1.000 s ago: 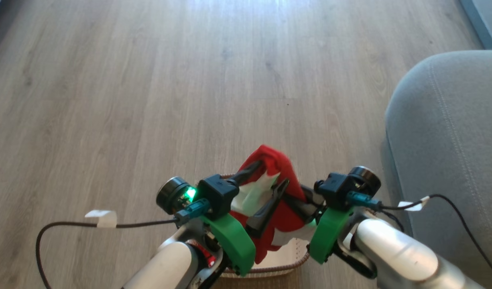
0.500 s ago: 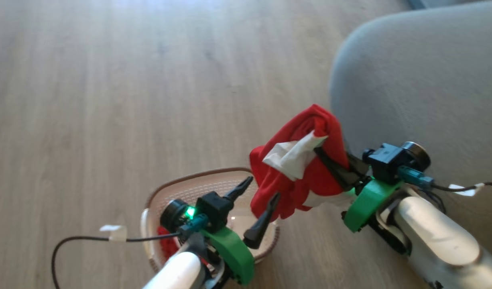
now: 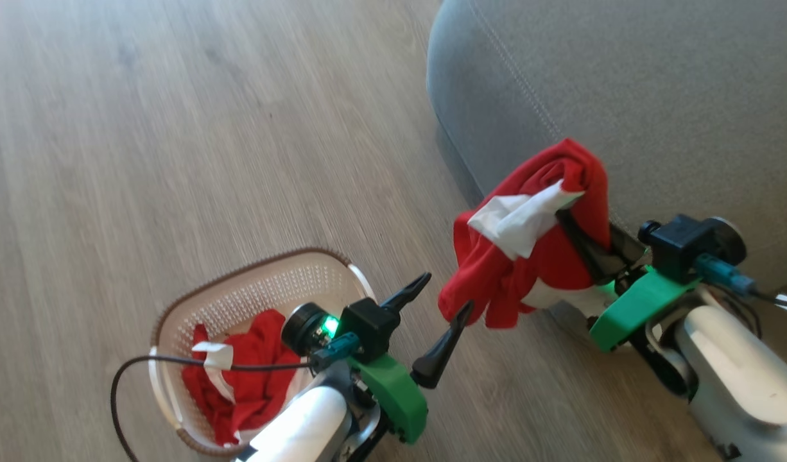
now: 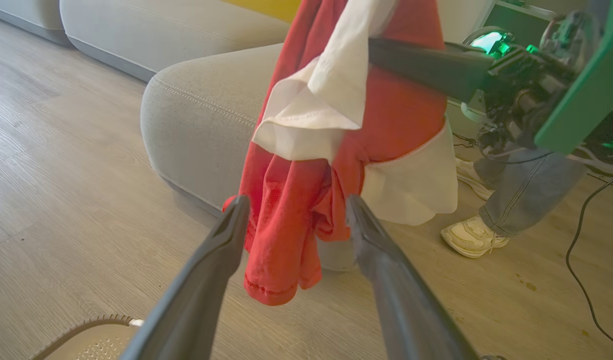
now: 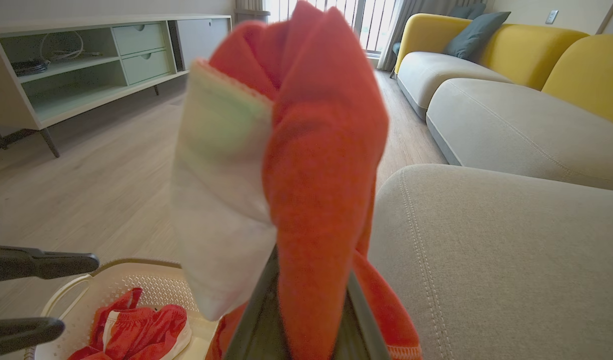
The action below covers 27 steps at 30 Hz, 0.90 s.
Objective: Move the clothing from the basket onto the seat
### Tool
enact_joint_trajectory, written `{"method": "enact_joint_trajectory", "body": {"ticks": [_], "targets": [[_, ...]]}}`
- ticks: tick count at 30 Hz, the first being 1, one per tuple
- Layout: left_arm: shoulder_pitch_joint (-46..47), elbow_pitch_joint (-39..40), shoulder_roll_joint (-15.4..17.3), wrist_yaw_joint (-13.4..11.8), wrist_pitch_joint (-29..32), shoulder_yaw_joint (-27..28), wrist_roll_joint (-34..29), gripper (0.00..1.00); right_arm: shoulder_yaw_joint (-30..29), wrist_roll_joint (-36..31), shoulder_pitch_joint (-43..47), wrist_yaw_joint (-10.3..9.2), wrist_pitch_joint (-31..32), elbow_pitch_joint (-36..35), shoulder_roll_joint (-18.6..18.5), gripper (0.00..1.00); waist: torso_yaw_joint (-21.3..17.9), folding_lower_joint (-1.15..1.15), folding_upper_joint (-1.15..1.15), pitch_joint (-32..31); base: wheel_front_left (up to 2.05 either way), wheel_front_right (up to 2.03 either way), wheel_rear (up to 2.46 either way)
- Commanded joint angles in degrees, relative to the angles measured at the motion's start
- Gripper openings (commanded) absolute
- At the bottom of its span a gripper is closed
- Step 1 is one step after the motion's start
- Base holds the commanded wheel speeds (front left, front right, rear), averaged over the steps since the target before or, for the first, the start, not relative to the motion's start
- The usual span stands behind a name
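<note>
A red and white garment (image 3: 535, 256) hangs in the air, with my right gripper (image 3: 576, 224) shut on its bunched top. It hangs beside the rounded corner of the grey seat (image 3: 624, 83), above the floor. In the right wrist view the cloth (image 5: 316, 165) drapes over my fingers (image 5: 259, 320). My left gripper (image 3: 446, 293) is open just left of the hanging hem (image 4: 281, 250) and holds nothing. The cream basket (image 3: 175, 308) stands on the floor at lower left with a second red and white garment (image 3: 252, 372) inside.
A person's white shoe (image 4: 474, 237) and jeans leg stand by the seat's far side, near a floor cable (image 4: 581, 260). A pale sideboard (image 5: 86, 60) and a yellow-backed sofa (image 5: 511, 45) lie further off. Wood floor (image 3: 175, 128) surrounds the basket.
The head view has swung right. My right gripper has carried the garment from above the basket and over to the seat's corner. The left gripper now stands apart from the cloth.
</note>
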<state>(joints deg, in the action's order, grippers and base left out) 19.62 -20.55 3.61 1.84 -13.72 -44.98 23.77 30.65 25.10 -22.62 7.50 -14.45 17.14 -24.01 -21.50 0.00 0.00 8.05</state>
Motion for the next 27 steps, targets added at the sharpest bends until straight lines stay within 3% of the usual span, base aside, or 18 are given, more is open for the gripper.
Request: {"method": "enact_joint_trajectory", "body": {"ticks": [1, 7, 13, 20, 27], "targets": [[3.42, 1.33, -0.52, 0.0, -0.88, 1.04, -0.18, 1.0, -1.41, -0.7, -0.09, -0.01, -0.55, -2.54, -0.56, 0.0, -0.35, 0.0, 0.0, 3.12, 0.0, 0.0, 0.0], [6.43, 0.88, -0.61, -0.08, -1.08, 0.42, -1.39, 1.0, -7.42, -1.41, -3.55, -0.01, -0.55, -2.59, 0.26, 0.0, 1.41, 0.0, 0.0, 9.62, 0.0, 0.0, 0.0], [11.04, 0.17, 0.01, -0.34, -1.16, 0.89, -3.62, 1.0, -18.63, -0.95, -16.51, -0.01, -0.55, -0.07, 1.12, 0.0, 5.14, 0.0, 0.0, 20.67, 0.0, 0.0, 0.0], [13.69, -0.06, 1.01, -0.94, -1.24, 2.22, -4.94, 1.0, -32.3, -1.65, -39.87, -0.01, -0.55, 12.38, -4.87, 0.0, 11.05, 0.0, 0.0, 31.29, 0.0, 0.0, 0.0], [10.99, 4.3, 1.89, -3.06, -1.27, 6.1, -4.7, 1.0, -45.24, -7.52, -59.77, -0.01, 1.1, 24.72, -14.07, 0.0, 14.74, 0.0, 0.0, 39.21, 0.0, 0.0, 0.0]]}}
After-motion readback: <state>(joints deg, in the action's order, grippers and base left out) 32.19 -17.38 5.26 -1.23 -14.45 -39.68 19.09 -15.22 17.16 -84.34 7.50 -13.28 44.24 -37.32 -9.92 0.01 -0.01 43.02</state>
